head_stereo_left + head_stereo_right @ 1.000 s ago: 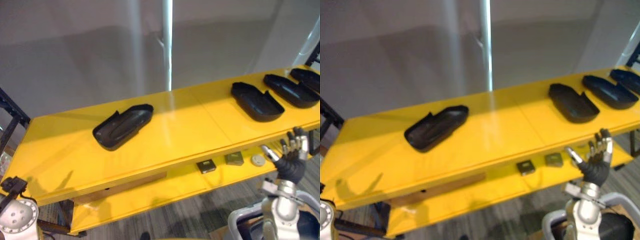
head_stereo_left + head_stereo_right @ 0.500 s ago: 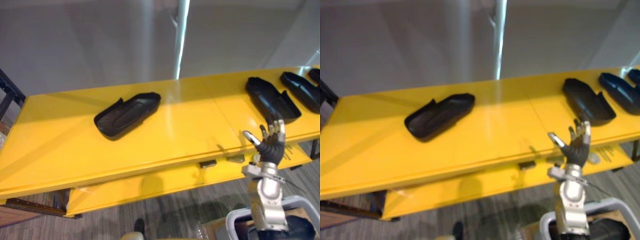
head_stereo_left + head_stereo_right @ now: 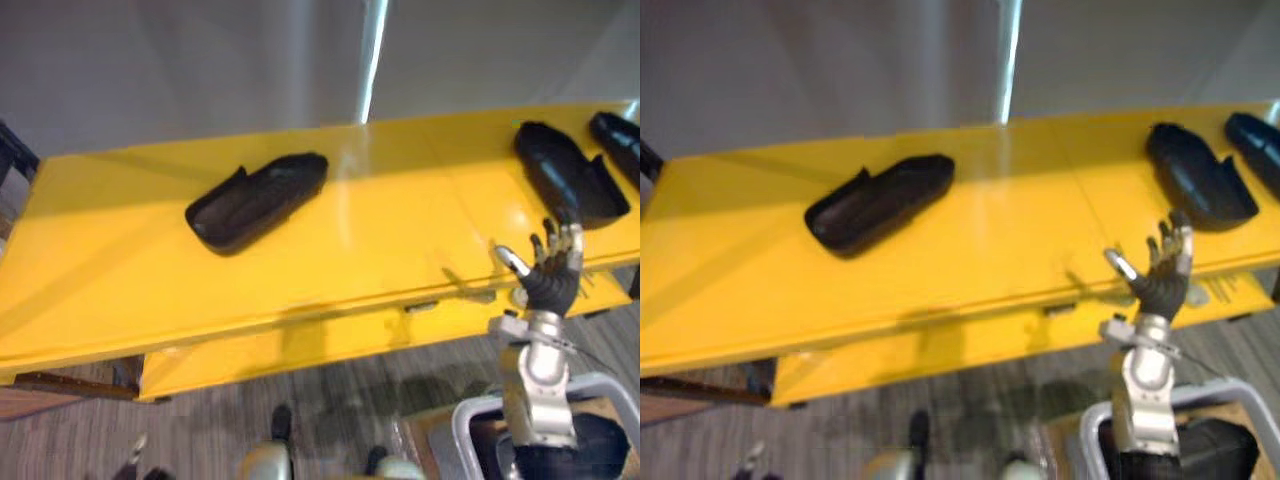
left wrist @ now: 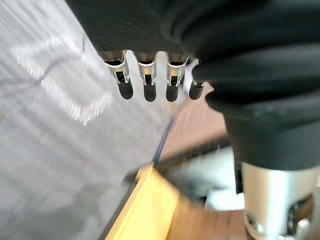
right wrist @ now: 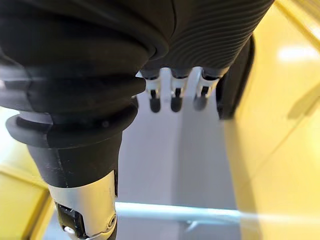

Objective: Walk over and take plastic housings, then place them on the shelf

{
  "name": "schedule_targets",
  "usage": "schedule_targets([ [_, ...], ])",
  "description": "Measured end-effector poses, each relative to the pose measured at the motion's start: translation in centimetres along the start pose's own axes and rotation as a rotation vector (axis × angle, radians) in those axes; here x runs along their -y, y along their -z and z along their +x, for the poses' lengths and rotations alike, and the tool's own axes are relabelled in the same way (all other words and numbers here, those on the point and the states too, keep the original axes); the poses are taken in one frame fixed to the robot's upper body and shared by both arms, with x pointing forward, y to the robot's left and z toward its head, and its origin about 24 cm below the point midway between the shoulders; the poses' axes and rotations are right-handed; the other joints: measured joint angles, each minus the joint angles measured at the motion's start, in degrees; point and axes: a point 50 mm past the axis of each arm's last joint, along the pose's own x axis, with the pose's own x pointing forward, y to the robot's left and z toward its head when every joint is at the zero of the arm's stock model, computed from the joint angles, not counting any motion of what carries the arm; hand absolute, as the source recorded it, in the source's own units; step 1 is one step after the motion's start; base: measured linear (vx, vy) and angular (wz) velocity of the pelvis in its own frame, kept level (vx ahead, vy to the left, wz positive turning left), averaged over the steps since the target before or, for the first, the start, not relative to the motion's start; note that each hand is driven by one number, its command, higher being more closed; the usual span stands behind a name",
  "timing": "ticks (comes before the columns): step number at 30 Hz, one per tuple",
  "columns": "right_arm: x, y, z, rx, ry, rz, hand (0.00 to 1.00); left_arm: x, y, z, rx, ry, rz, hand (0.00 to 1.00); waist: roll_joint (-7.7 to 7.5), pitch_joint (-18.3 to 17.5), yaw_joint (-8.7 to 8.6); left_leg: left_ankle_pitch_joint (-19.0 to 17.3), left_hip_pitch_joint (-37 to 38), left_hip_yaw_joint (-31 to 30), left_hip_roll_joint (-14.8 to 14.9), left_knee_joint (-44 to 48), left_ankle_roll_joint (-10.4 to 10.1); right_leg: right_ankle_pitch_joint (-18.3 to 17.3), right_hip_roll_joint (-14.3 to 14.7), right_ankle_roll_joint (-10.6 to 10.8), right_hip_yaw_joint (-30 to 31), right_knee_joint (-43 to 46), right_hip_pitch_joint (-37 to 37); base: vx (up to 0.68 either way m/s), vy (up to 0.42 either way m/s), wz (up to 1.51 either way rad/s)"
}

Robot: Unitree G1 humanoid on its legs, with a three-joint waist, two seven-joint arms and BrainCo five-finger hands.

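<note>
Left eye view: black plastic housings lie hollow-side up along the yellow shelf (image 3: 380, 250), the left housing (image 3: 258, 200) alone, the middle housing (image 3: 568, 185) and far housing (image 3: 620, 140) off to the right. The right hand (image 3: 550, 283) is raised by the front edge near the middle housing, fingers spread and empty, probably poised to grasp. The left hand (image 4: 145, 70) hangs over the floor (image 4: 45, 165), seemingly relaxed, holding nothing.
</note>
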Motion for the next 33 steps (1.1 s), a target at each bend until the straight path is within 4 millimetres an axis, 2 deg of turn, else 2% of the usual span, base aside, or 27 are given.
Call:
schedule_targets([
  [1,-0.8,-0.8,1.0,0.051,-0.017,-0.016,0.0,1.2,-0.1,-0.2,0.004,0.067,0.02,0.0,-0.1,0.52,-0.01,0.27,-0.82,-0.67,-0.06,0.0,0.1,0.0,-0.09,0.0,-0.3,0.31,-0.64,-0.07,0.026,0.24],
  [4,-2.1,-2.4,3.0,0.135,-0.063,-0.076,0.0,2.1,0.5,-0.3,-0.01,0.147,0.097,0.0,-0.4,0.84,0.49,0.26,-1.33,-0.98,-0.23,-0.01,0.24,0.04,-0.26,-0.04,-0.25,0.36,-0.83,0.0,0.013,0.15],
  [6,-3.0,-4.4,5.0,0.238,-0.113,-0.136,0.0,1.4,1.5,-0.2,-0.063,0.14,0.134,0.0,-0.46,0.87,1.31,-0.02,-1.32,-0.73,-0.24,-0.01,0.6,0.06,-0.35,-0.06,0.04,0.48,-0.78,0.03,0.002,0.05],
  [10,-4.7,-6.9,7.2,0.365,-0.203,-0.221,0.0,-0.5,1.9,0.4,-0.101,0.115,0.203,0.0,-0.98,1.14,1.83,-0.44,-0.66,1.46,0.46,-0.01,1.14,0.06,-0.29,-0.06,1.51,1.22,-0.54,0.03,-0.001,0.01],
  [14,-6.4,-7.8,7.5,0.429,-0.321,-0.302,0.0,-1.0,1.7,0.8,-0.097,0.112,0.239,0.0,-1.52,1.37,1.81,-0.65,-0.56,1.43,0.39,0.0,1.37,0.06,-0.37,-0.07,1.92,1.96,-0.57,0.04,0.004,0.05],
  [17,-8.3,-8.3,7.4,0.466,-0.483,-0.364,0.0,-0.9,1.7,0.9,-0.097,0.132,0.238,0.0,-1.58,1.37,1.97,-0.82,-0.32,1.34,0.11,0.01,1.65,0.08,-0.73,-0.09,2.88,2.45,-0.54,0.02,0.012,0.02],
  [21,-11.0,-8.5,6.7,0.525,-0.744,-0.535,0.0,-1.1,1.5,1.0,-0.094,0.144,0.245,0.0,-1.64,1.39,2.73,-0.85,-0.58,0.55,-0.05,0.03,1.69,0.08,-0.79,-0.09,2.86,2.81,-0.55,0.01,0.0,0.1],
  [24,-12.7,-8.3,5.9,0.557,-0.89,-0.614,0.0,-1.7,0.7,1.6,-0.076,0.141,0.26,0.0,-2.2,1.76,3.62,-1.1,-0.78,0.53,0.06,0.03,1.45,0.08,-0.84,-0.09,2.86,2.92,-0.71,0.0,-0.01,0.05],
  [27,-14.1,-8.6,5.5,0.608,-0.972,-0.676,0.0,-2.1,-0.2,2.1,-0.055,0.139,0.271,0.0,-2.95,2.89,3.81,-1.16,-1.22,0.71,0.29,0.04,1.38,0.07,-0.79,-0.09,2.87,3.49,-1.19,-0.02,-0.01,0.08],
  [33,-15.2,-10.2,5.9,0.712,-1.015,-0.771,0.0,0.5,-1.9,2.4,0.0,0.204,0.25,0.0,-2.91,5.11,4.39,0.91,-4.78,2.01,0.67,0.52,0.96,-0.13,-0.76,-0.43,2.92,5.55,-4.84,0.01,-0.01,0.23],
])
